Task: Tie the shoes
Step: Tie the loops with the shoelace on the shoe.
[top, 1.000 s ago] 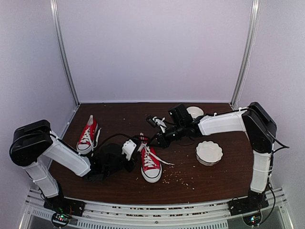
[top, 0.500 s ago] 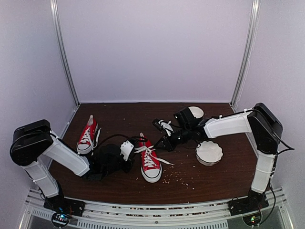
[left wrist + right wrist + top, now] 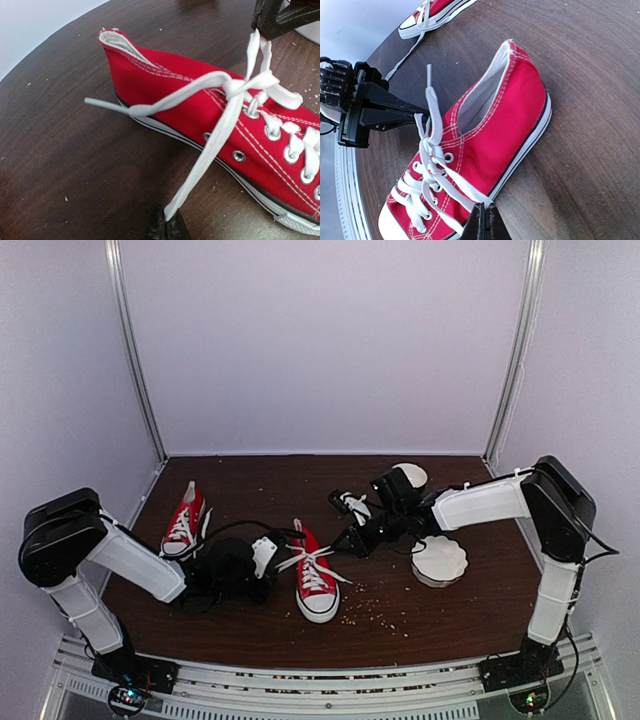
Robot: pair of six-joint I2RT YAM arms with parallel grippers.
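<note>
Since 1 second ago the right pincer (image 3: 484,216) has swung to the right, toward the near dish (image 3: 438,560), and the left pincer (image 3: 166,222) has backed a little to the left. The lace (image 3: 222,127) of the middle shoe (image 3: 314,585) is therefore drawn out further to both sides. Each pincer is clamped shut on 1 loop of that lace. The middle shoe sits upright near the centre of the surface (image 3: 470,615), its long axis running front to back, with the toe toward the arm bases and the heel toward the back wall. The left shoe (image 3: 184,525) is well apart near the left edge, also toe toward the near edge and slightly angled, and it has not shifted. Counted: 2 red shoes, 2 white dishes including the far dish (image 3: 410,475), 2 arms, and scattered crumbs (image 3: 378,616).
</note>
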